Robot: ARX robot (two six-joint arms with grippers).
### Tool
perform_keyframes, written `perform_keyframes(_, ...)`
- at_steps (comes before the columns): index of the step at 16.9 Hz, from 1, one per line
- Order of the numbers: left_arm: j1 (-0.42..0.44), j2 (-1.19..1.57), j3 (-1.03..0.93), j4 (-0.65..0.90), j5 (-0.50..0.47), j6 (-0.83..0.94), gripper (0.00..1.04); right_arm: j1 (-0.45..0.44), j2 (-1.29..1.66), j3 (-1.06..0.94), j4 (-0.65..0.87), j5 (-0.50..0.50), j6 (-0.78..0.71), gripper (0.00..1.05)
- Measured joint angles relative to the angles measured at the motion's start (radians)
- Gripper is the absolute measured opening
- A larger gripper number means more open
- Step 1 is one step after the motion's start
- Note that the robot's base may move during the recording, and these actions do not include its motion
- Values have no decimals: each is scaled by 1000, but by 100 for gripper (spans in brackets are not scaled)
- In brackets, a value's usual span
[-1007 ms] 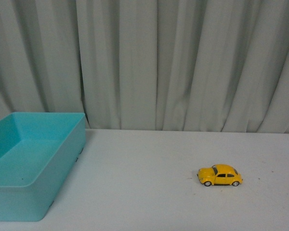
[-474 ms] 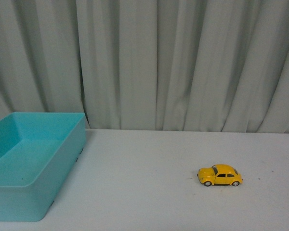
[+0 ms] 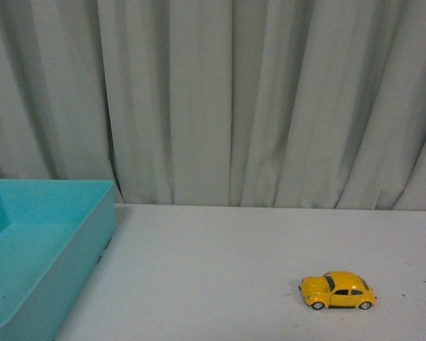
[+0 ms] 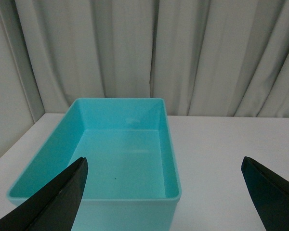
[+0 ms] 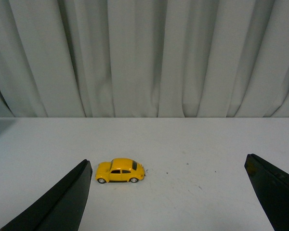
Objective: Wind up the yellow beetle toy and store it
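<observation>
A pale pleated curtain (image 3: pixel 234 99) hangs across the whole back, and the white table (image 3: pixel 213 270) runs up to its hem in one straight far edge. Farthest left stands one turquoise bin (image 3: pixel 92 227), open-topped and rectangular, with a plain rim and nothing in it but a small dark speck on the floor. The left gripper (image 4: pixel 164 161) hangs above and short of the bin's near wall. Its two dark fingers (image 4: pixel 58 199) are spread wide apart and hold nothing. The bin lies ahead of it, closer to one finger than the other, with bare table ahead of the other finger. Between the bin's long wall and the toy the tabletop is open and flat. One yellow beetle toy (image 3: pixel 339 291) sits on its wheels toward the right, side-on, with bare table on every side and well apart from the bin. The right gripper (image 5: pixel 167 162) hovers short of it with its two fingers (image 5: pixel 62 202) likewise spread wide and empty. The toy rests ahead of this gripper, just beyond one fingertip and touching neither. Counted: one bin, one toy, two grippers.
</observation>
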State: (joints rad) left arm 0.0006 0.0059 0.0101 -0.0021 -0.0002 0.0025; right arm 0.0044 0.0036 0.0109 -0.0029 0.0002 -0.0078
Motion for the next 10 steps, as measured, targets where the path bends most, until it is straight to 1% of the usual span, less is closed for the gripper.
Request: perform_keyframes(10,0,0,0,-1,0,0,98,0,0,0,-1,0,0,98)
